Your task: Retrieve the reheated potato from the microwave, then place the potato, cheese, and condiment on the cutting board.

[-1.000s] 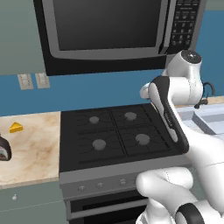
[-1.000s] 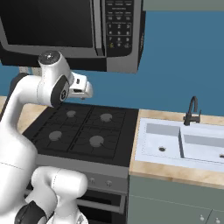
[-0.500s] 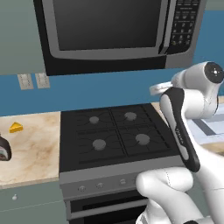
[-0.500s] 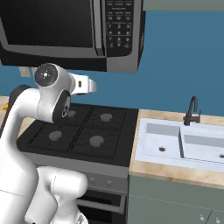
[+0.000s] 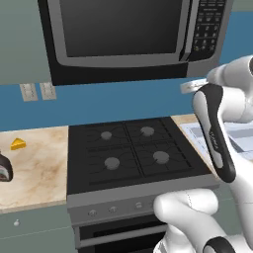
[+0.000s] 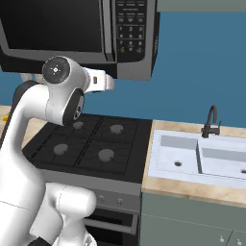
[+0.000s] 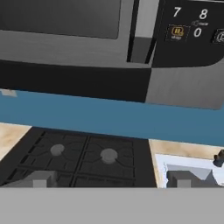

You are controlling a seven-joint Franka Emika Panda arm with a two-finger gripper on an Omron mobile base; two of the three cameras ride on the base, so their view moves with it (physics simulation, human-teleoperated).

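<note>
- Early days, by the look of it: the microwave (image 5: 131, 37) hangs above the stove (image 5: 131, 153) with its dark glass door shut, so the potato cannot be seen behind that glass and retrieving it is not yet done.
- The gripper (image 7: 109, 180) has its two tips standing wide apart with nothing between them, pointed at the lower edge of the microwave near the keypad (image 7: 192, 30).
- My read: opening the door comes first, then fetching the potato, then the cheese and condiment; all three placements look to be ahead.
- In the left base view, the cheese (image 5: 18, 144), a small yellow wedge, sits on the counter (image 5: 34, 168) at about 9 o'clock from the stove, well apart from the arm.
- Just below it, at the picture's left edge, a dark shape with a white-and-red label (image 5: 5, 168) peeks in; I take it for the condiment, lying mostly cut off.
- The right base view offers the other side: the sink (image 6: 199, 156) and its dark faucet (image 6: 210, 122) at 3 o'clock from the stove, and the white hand reaching under the microwave.
- The hand view gives the close look: door seam, keypad digits, burners below at 6 o'clock.
- I cannot spot the cutting board anywhere.
</note>
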